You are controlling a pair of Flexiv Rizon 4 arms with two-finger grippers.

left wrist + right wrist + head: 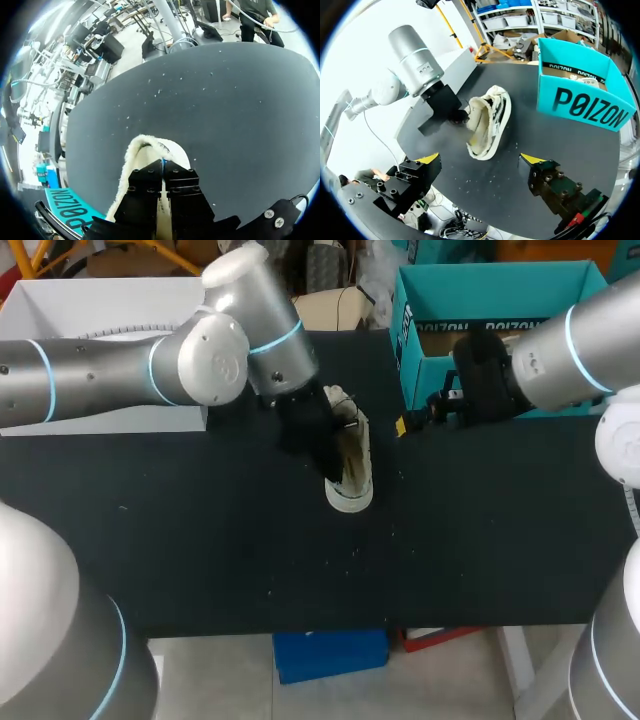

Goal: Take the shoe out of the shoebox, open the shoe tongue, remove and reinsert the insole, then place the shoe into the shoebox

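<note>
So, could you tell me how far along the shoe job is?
Done: the cream low-top shoe lies on the black table, outside the teal cardboard shoebox. In hand: the left gripper, shut, reaches into its opening. Probably left: insole work and reboxing. The right gripper hangs open.

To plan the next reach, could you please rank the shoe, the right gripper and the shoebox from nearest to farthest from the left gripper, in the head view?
1. Shoe: right at the left gripper, mid-table.
2. Right gripper and shoebox: both off to the shoe's right and too close to call, since the gripper hangs at the box's front wall.
</note>
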